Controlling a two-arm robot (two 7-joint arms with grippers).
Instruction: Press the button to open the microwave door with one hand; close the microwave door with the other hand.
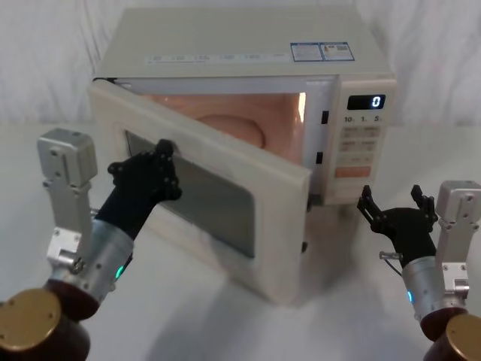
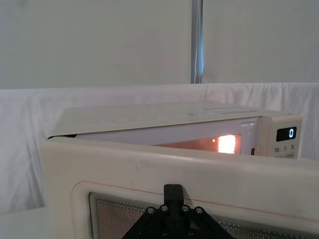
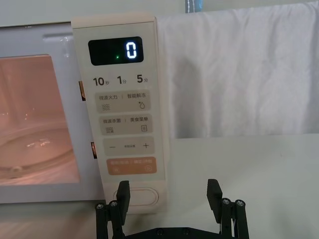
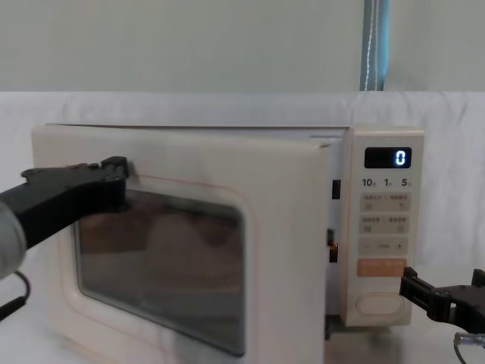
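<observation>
The left gripper (image 1: 161, 162), clenched, touches the half-open door (image 1: 225, 199) near its hinge edge; pushing there could slide the microwave (image 1: 248, 53). Right gripper (image 1: 397, 209) hangs released.

Head camera looks down from above on the microwave (image 1: 248, 113), the chest camera faces it level from the table's edge, the left wrist camera sits tight against the microwave door (image 2: 149, 174) and the right wrist camera close before the control panel (image 3: 122, 104), all sharing the lit display (image 4: 388, 158).
</observation>
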